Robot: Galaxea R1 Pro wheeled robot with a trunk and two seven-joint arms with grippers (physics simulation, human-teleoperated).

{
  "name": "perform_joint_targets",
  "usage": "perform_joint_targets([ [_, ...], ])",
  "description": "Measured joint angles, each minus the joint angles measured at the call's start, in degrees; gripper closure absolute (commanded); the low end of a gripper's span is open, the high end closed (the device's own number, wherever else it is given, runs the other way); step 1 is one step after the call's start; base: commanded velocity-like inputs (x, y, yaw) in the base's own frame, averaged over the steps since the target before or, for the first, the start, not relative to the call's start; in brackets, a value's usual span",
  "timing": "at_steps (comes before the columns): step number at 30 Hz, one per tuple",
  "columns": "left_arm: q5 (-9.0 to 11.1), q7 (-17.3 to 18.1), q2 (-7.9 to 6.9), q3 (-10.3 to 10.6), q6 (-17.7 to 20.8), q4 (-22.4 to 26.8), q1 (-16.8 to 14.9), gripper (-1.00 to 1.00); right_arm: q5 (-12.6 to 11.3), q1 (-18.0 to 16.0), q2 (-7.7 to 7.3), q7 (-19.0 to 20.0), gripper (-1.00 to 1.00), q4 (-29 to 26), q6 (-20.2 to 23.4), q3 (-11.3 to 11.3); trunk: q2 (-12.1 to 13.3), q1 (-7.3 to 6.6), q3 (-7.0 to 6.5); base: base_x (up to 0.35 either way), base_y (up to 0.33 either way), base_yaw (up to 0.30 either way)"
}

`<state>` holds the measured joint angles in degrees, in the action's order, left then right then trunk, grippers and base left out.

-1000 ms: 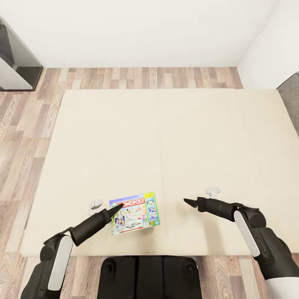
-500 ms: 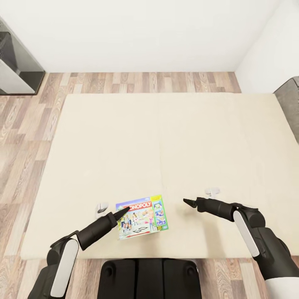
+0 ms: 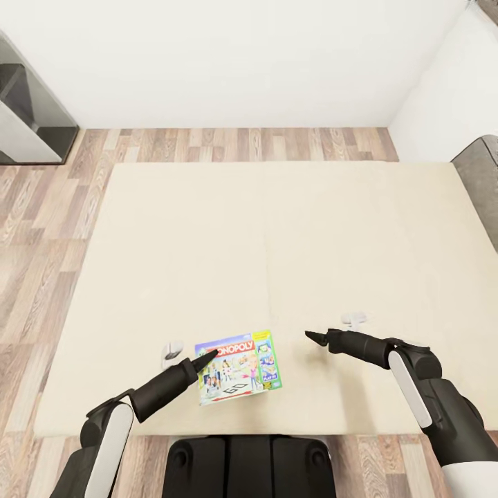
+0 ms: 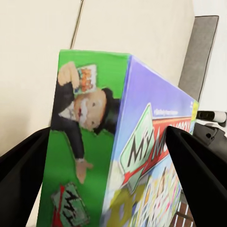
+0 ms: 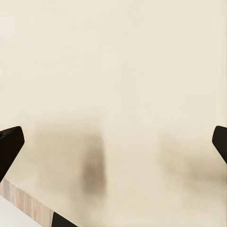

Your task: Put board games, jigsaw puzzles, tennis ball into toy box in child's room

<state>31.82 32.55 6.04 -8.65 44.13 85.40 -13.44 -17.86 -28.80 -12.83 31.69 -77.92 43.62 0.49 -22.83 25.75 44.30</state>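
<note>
At the far left, a dark grey cabinet [image 3: 31, 114] is standing against the white wall, on the wood-plank floor [image 3: 41, 228]. The bed [image 3: 277, 235] is spreading its plain beige mattress across the middle of my head view, with floor showing along its left and far sides.

My left end effector [image 3: 205, 360] is reaching over the near left part of the mattress, its dark tip meeting the left edge of the Monopoly board game [image 3: 238, 366]. In my left wrist view the two fingers [image 4: 23, 165] are standing spread on either side of the box [image 4: 118, 156], so I am reading that end effector as clamping it. The box is fairly thick, held tilted above the mattress near the bed's near edge, slightly turned; it is showing a red logo band, a green side with the top-hatted mascot, and a purple-blue panel with cartoon children.

To the right, my right end effector [image 3: 317, 337] is hovering over bare mattress, well apart from the game. Its fingertips [image 5: 9, 144] are sitting wide at the edges of my right wrist view, so it is released.

A grey headboard [image 3: 481, 183] is edging the bed at the far right.
</note>
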Motion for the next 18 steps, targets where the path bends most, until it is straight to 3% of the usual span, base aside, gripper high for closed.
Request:
perform_joint_targets([
  [18,0.03,0.31,-0.43,0.01,-0.98,-0.50,0.44,1.00,0.04,0.00,-0.09,0.00,-1.00,0.00,0.00,-0.08,0.00,0.00,-1.70,0.000,0.000,0.000],
])
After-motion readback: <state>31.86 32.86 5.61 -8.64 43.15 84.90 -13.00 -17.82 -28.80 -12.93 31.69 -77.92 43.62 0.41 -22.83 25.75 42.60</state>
